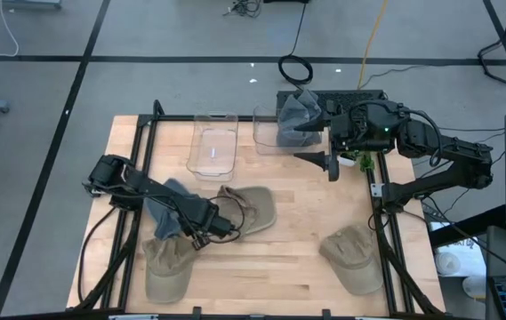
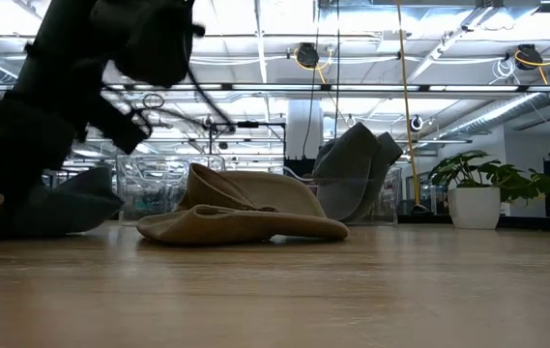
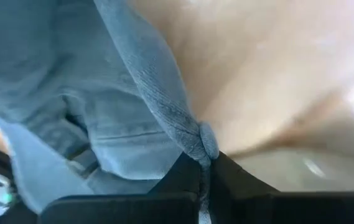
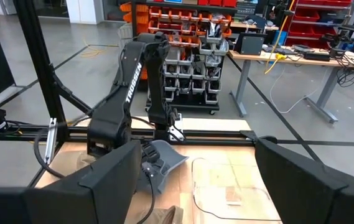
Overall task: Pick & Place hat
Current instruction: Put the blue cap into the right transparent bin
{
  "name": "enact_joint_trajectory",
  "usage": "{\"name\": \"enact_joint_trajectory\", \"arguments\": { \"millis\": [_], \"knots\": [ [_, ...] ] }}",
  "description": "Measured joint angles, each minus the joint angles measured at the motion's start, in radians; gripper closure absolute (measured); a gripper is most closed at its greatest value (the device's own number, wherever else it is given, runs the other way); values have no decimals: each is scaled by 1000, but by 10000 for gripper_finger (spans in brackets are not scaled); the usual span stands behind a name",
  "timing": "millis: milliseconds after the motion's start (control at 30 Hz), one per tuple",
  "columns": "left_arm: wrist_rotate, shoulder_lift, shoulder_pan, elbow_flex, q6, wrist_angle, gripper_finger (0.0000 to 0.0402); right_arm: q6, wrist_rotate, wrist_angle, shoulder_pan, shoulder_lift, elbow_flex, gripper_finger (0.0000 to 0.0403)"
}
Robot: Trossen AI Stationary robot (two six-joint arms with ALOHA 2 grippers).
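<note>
Left claw pinched on the blue hat's edge

The left claw [image 3: 204, 171] is fully closed on a fold of the blue denim hat [image 1: 165, 213], which lies near the desk's [image 1: 297, 258] left edge, partly under the arm. The grip is thin — just a ridge of fabric, so it could slip out on lifting, or drag the tan hat [image 1: 248, 209] touching it. The right claw [image 1: 324, 142] hangs wide open and empty over the desk's far edge, beside the clear bin [image 1: 270, 133].

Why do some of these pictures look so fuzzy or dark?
Left wrist view: the blue hat pinched in the left gripper fills the lens, out of focus. Low view: that arm is a dark blur against bright ceiling lights. High view: even light, sharp.
</note>
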Motion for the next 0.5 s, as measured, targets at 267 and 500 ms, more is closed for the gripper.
{"name": "enact_joint_trajectory", "arguments": {
  "millis": [267, 500],
  "knots": [
    [-20, -54, 0, 234, 124, -214, 399, 0, 1, 20, 0, 0, 0, 99],
    [-56, -118, 13, 418, 159, -318, 400, 0, 1, 23, 0, 0, 0, 99]
  ]
}}
